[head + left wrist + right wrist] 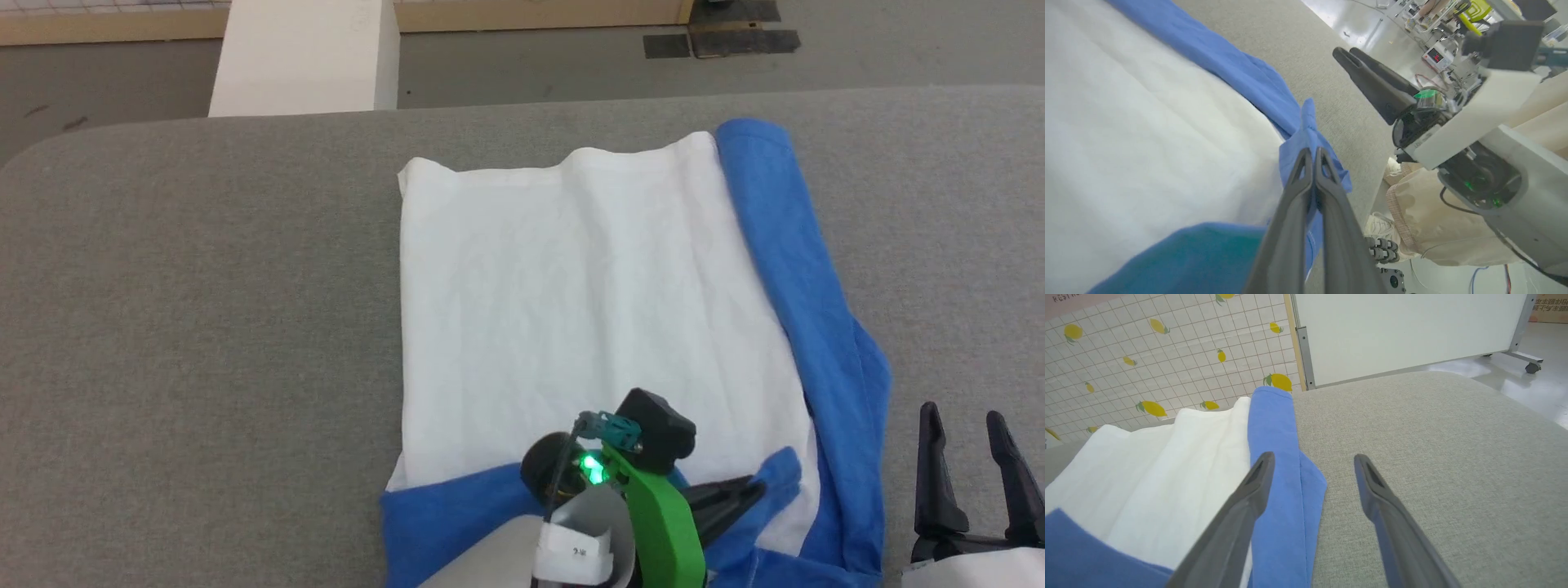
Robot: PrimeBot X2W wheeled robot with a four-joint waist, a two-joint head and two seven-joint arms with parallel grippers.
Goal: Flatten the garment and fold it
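The garment [588,310] lies on the grey table, its white body spread flat. One blue sleeve [800,269] runs down its right edge and another blue part crosses its near end. My left gripper [755,488] is over the near end, shut on a raised fold of the blue sleeve [1306,134], pinched between the fingertips [1312,157]. My right gripper [967,425] stands open at the lower right, just right of the sleeve [1278,457], above bare table with nothing between its fingers.
The grey padded table [204,286] stretches wide to the left and right of the garment. A white box [302,57] stands beyond the far edge. Past the near edge the left wrist view has a person's shoes [1382,228] and lab gear on the floor.
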